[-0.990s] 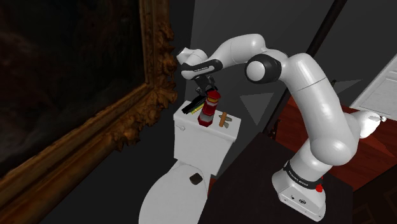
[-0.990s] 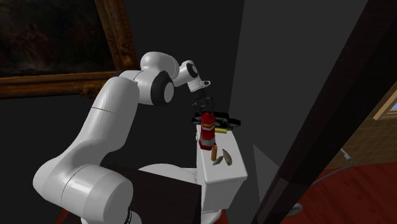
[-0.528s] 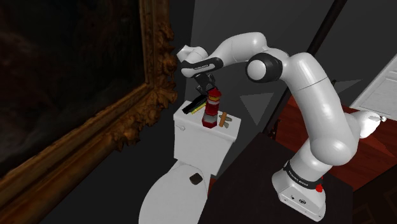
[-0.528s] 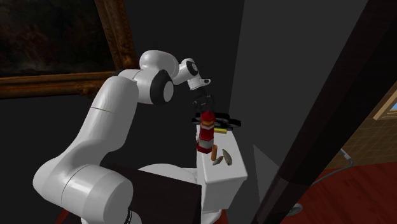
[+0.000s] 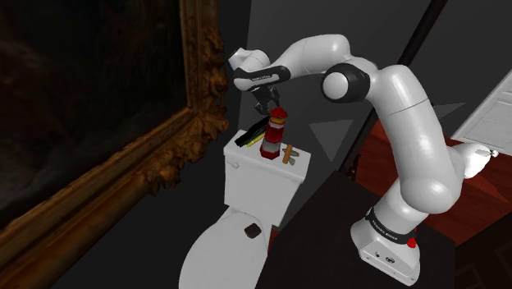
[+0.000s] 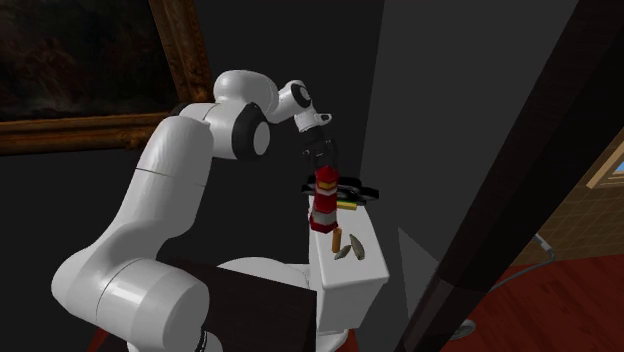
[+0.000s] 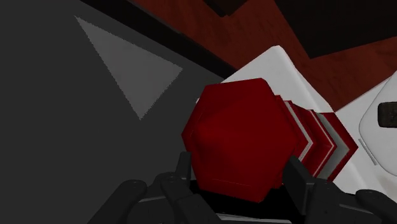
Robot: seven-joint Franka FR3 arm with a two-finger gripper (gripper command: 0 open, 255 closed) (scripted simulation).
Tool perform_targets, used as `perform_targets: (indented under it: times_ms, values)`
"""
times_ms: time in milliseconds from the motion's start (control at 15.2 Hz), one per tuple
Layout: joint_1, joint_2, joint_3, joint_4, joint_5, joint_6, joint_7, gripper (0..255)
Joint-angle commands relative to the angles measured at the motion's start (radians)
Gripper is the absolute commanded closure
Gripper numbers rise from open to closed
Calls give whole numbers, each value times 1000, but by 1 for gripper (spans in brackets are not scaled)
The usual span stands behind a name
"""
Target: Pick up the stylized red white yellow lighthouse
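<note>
1. Lighthouse (image 5: pixel 273 133) now sits higher than a second ago, tilted, base apparently just clear of the toilet tank (image 5: pixel 261 179).
2. Fingers (image 7: pixel 296 175) clenched on its red top; gripper (image 5: pixel 273 108) has risen too.
3. Grasp seems to hold, so the pick is nearly done.

shoulder: behind stand (image 5: pixel 328 222) | second: arm's other side | wrist: close | shared: toilet tank (image 5: pixel 267 176)
</note>
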Motion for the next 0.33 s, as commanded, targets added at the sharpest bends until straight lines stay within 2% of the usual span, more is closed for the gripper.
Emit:
perform_targets:
  times_ms: [0, 264]
  values:
    - [2, -8, -1, 15, -1, -18, -10, 255]
    - [4, -18, -2, 26, -1, -37, -20, 255]
